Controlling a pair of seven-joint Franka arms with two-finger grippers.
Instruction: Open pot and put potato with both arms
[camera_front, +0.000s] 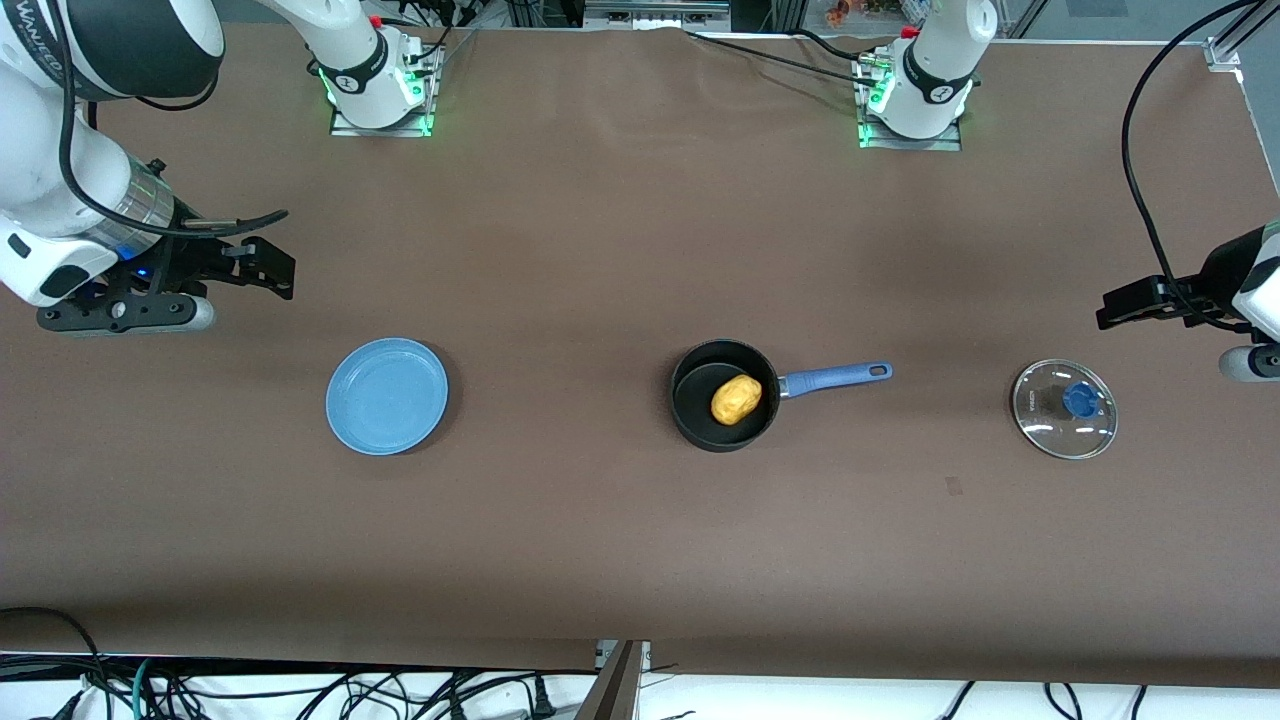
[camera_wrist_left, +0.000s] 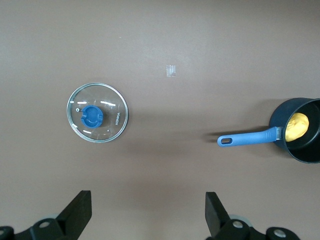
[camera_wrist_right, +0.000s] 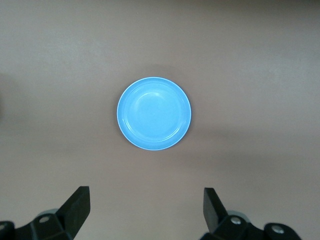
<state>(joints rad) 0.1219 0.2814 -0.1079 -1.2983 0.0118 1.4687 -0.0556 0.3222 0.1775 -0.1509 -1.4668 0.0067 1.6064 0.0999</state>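
Two arms hang back at either end of the bench (camera_front: 600, 540), and the job looks finished: the potato (camera_front: 736, 399) lies inside the pot (camera_front: 700, 410), near mid-bench, and the glass lid (camera_front: 1064, 409) sits flat toward the left arm's end, well apart from it. The blue plate (camera_front: 387, 395) rests bare toward the right arm's end.

Judging by looks, the potato is firm, light and smooth-skinned, so it might roll between fingers; across its short width seems the safest hold. The pot's long blue handle (camera_front: 835, 377) offers the obvious grip, and the lid's blue knob (camera_front: 1079, 399) likewise, though the glass wants gentle setting down.

Left gripper (camera_wrist_left: 147, 212) hovers over bare bench by the lid, fingers spread wide, holding nothing. Right gripper (camera_wrist_right: 145, 210) hovers by the plate, equally wide and empty. Both grippers' finger bases are cut off in the wrist views, and the left arm runs mostly out of the front view.
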